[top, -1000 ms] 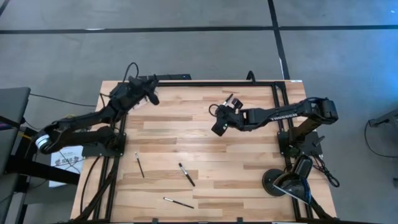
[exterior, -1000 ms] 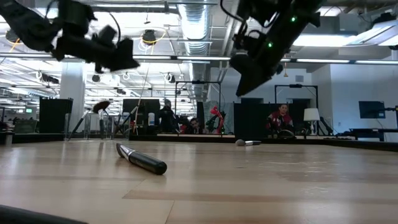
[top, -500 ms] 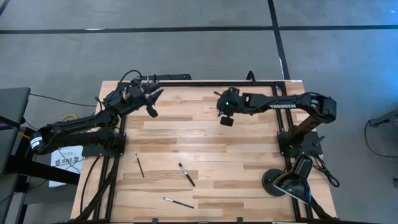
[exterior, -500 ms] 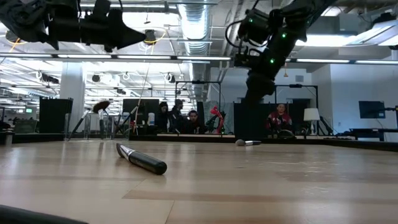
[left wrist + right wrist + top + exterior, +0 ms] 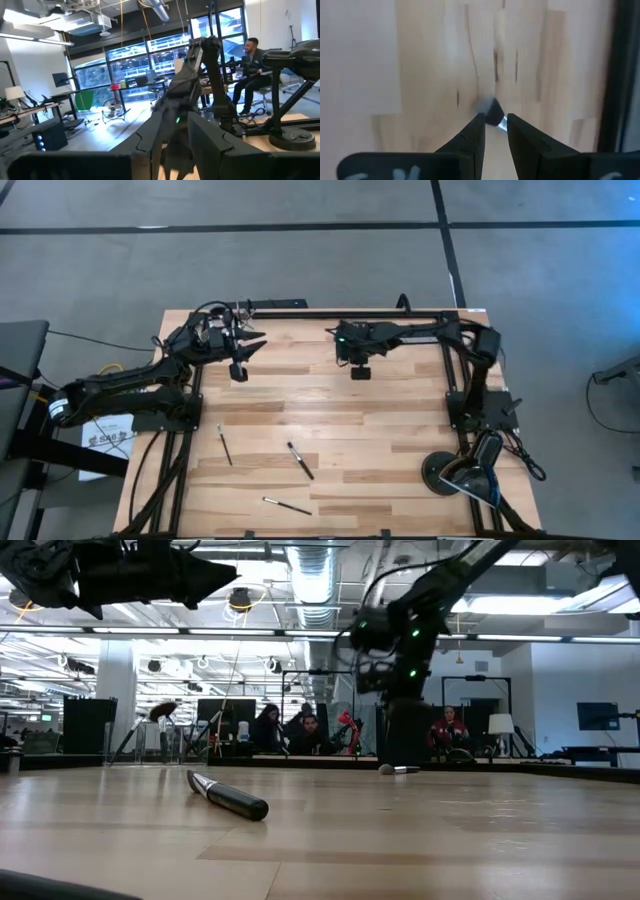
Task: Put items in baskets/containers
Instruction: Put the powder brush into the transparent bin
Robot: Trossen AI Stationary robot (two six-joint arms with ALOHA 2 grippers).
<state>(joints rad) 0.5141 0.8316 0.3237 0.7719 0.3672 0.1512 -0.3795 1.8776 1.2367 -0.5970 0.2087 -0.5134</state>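
A makeup brush lies on the table near its far edge, its dark head and silvery ferrule showing just past the tips of the right gripper, which points down over it with its jaws parted only narrowly. Whether the tips touch the brush cannot be told. With so slim a gap, the likely fault is that the fingers land on top of the handle instead of straddling it and roll or flick the brush toward the table's rear rail. A pinch at the bristle end would leave it dangling and liable to slip. Three more brushes rest well apart nearer the front: one toward the left, one in the middle, one close to the front edge. A clear container shows at the far left, so a picked brush has a visible place to go, and the round black lamp base could be mistaken for one. The left gripper hangs raised above the far left corner, jaws apart and empty.
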